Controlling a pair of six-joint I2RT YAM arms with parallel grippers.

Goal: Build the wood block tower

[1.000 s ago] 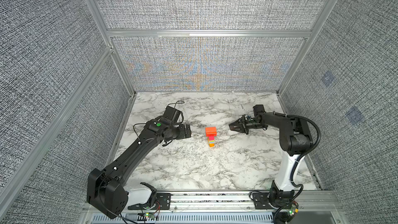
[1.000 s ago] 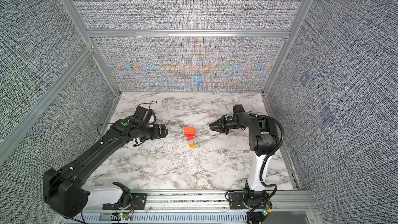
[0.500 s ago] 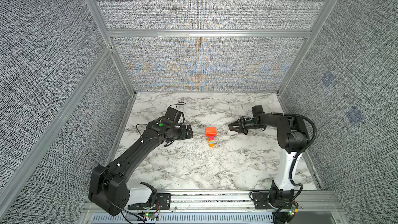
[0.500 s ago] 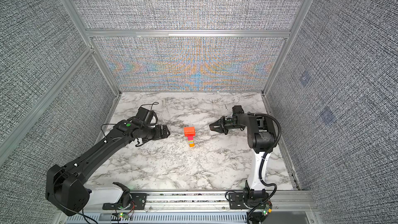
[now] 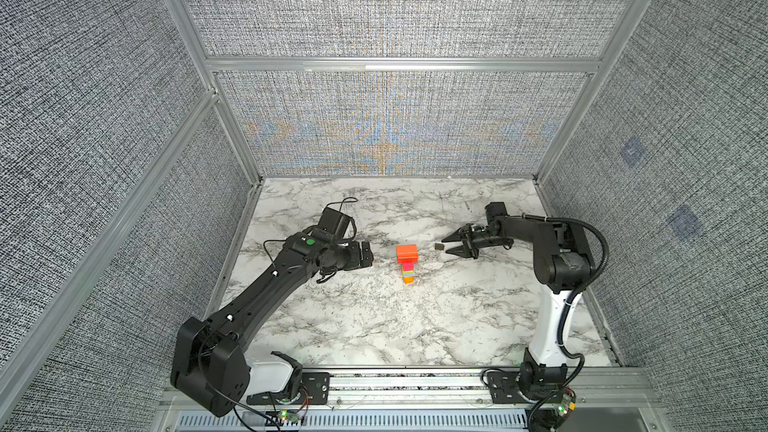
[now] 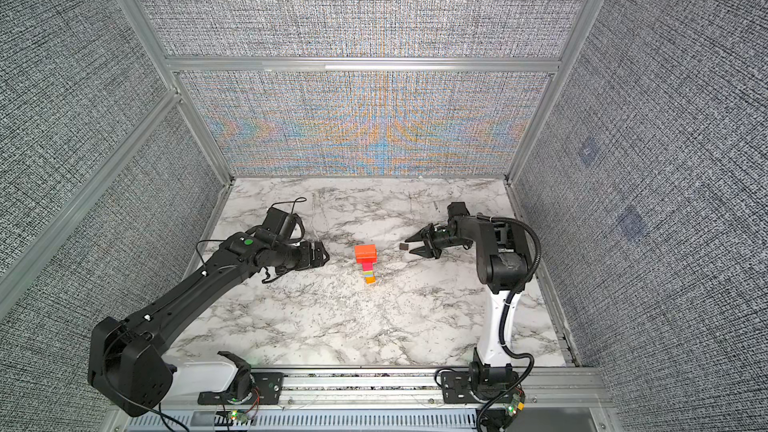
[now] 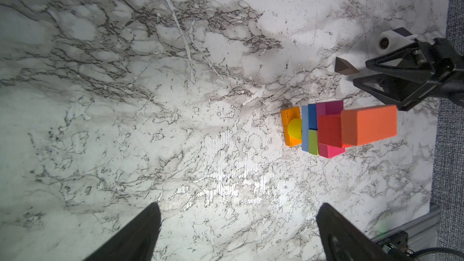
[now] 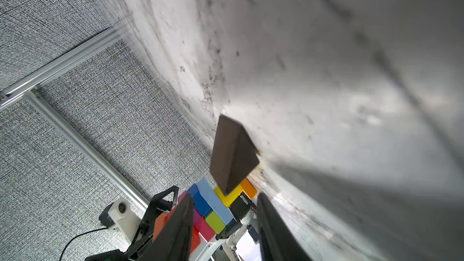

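While the wood block tower point(image 5: 407, 265) stands upright about mid-table, neither arm has hold of it. Stack from the base up: orange, light blue, blue plus yellow-green, magenta, red, then the wider red-orange slab point(image 5: 407, 253) on top, overhanging the column. Seen from the left wrist, a yellow rounded piece point(image 7: 294, 128) sits against the orange base block.

Loose part: the dark brown block point(image 5: 438, 246) lies on the marble table point(image 5: 374, 317) on the right-arm side of the tower, near it but apart. Both wrist views show it wedge-shaped, not square.

Just beyond that block from the tower is the right gripper point(image 5: 444, 245), low over the table, tips aimed at the tower. Its jaws are parted narrowly with nothing between them. The block is just ahead of the tips; touching or not, can't tell.

On the opposite side of the tower, near but apart, is the left gripper point(image 5: 367, 255), also facing it. Its jaws are spread wide and empty, with only bare marble between them in the left wrist view.
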